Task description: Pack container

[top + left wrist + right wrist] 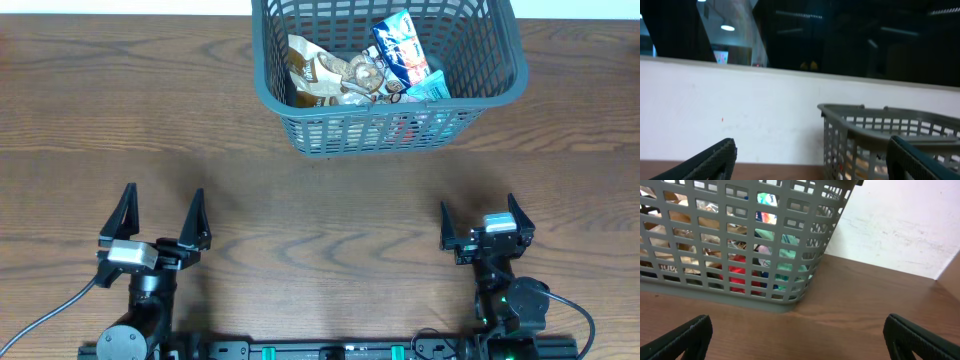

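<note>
Grey container (380, 130) with snack packets (350, 75), perhaps five

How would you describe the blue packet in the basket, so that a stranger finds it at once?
Find the dark grey basket at the far edge of the table. Inside, towards its right side, lies the blue and white packet. The other packets to its left are brown and beige.

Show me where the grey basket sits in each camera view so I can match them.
Overhead: basket at top centre, packets inside.
Left wrist: basket lower right, corner and rim showing.
Right wrist: basket upper left, lattice wall close up.
Shared landmark: the wooden table under its front wall.
</note>
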{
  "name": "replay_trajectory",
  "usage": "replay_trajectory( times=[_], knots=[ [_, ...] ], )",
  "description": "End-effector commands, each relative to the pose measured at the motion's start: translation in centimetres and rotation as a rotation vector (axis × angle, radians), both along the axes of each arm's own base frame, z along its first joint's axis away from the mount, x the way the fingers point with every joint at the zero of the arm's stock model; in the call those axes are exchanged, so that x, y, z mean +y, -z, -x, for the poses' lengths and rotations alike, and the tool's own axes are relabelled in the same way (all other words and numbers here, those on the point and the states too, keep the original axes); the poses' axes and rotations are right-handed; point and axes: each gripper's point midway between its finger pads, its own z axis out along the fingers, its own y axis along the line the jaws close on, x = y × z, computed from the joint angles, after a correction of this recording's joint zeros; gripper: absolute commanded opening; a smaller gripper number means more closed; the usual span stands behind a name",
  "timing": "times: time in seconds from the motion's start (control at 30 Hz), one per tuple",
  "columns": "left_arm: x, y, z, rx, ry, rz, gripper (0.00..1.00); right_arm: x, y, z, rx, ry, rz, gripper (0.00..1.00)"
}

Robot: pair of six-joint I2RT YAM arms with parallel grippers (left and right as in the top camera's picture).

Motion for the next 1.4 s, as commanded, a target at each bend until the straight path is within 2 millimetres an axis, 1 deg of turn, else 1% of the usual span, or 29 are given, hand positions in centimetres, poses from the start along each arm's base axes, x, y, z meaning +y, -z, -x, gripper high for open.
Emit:
replay_trajectory(
  times=[0.0,0.23,0.4,0.53,0.67,0.9,1.07,1.37],
  knots=[
    [0.0,1.7,-0.5,0.034,-0.006,-0.010,0.84,-0.3,0.0,0.0,-0.003,0.016,-0.017,0.99],
    [0.0,5.8,-1.7,0.121,-0.005,-0.008,0.84,-0.3,0.0,0.0,-0.002,0.016,-0.017,0.99],
    [0.1,8.9,-2.3,0.252,-0.004,-0.005,0.84,-0.3,0.0,0.0,-0.002,0.016,-0.017,0.99],
    [0.1,12.2,-2.5,0.387,-0.003,-0.001,0.84,-0.3,0.0,0.0,-0.002,0.016,-0.017,0.99],
    [0.1,15.3,-2.2,0.517,-0.003,0.002,0.84,-0.3,0.0,0.0,-0.002,0.016,-0.017,0.99],
    [0.6,15.2,-2.3,0.512,-0.038,-0.007,0.84,-0.3,0.0,0.0,-0.002,0.016,-0.017,0.99],
    [0.7,15.3,-2.3,0.502,-0.055,-0.110,0.84,-0.3,0.0,0.0,-0.002,0.016,-0.017,0.99],
    [0.7,15.3,-2.3,0.502,-0.054,-0.113,0.84,-0.3,0.0,0.0,-0.002,0.016,-0.017,0.99]
  ],
)
